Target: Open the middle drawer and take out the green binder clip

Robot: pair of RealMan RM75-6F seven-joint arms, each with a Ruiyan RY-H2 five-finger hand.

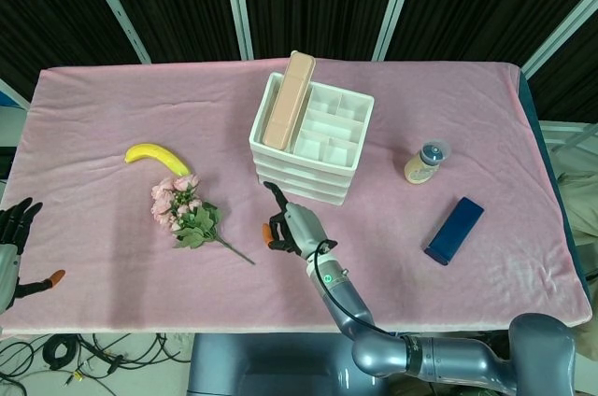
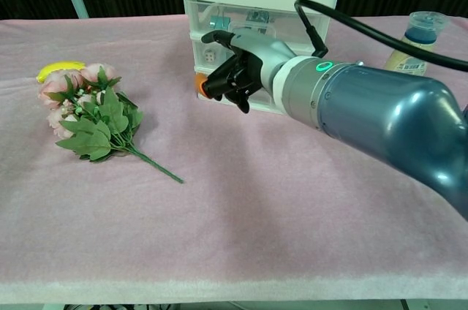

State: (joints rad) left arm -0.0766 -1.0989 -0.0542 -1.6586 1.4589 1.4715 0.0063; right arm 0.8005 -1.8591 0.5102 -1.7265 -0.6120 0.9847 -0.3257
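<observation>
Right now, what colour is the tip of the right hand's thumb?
Orange; the right hand shows it best in the chest view.

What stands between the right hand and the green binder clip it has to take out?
The closed front of the middle drawer does. The right hand sits just before the drawer unit, holding nothing. The clip itself cannot be made out.

Right hand (image 2: 241, 69) at drawer unit (image 2: 262, 28) front, fingers (image 2: 216, 36) curled, nothing visibly held
</observation>
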